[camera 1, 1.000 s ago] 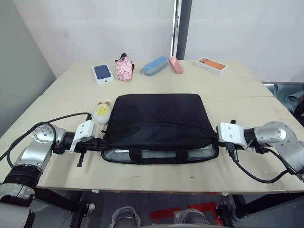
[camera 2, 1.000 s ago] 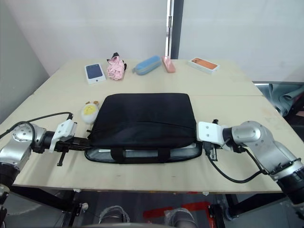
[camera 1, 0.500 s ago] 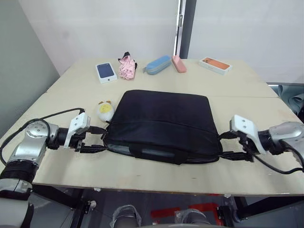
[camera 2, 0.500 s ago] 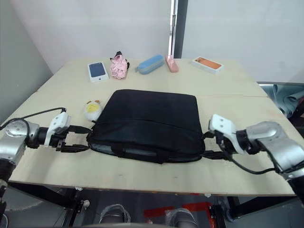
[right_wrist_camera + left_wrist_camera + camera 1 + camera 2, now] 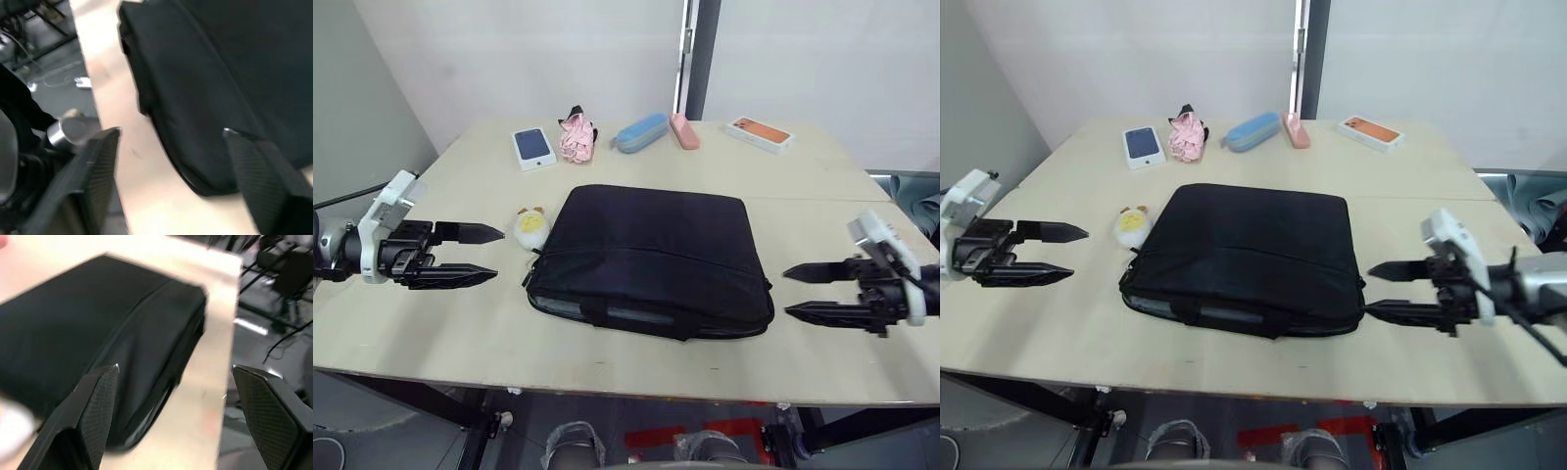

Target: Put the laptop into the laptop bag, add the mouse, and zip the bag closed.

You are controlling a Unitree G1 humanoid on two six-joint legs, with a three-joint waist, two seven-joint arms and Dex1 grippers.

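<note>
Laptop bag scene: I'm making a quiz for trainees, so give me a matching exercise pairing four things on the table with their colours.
Things:
1. laptop bag
2. pencil case
3. phone box
4. small plush toy

Colours:
a. orange picture on a white box
b. pale yellow
c. black
d. light blue

Pairs: 1-c, 2-d, 3-a, 4-b

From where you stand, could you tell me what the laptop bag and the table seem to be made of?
The laptop bag looks like matte black woven fabric: it sags softly and shows stitched seams. The table looks like pale, unvarnished plywood, judging by its flat light-wood surface.
</note>
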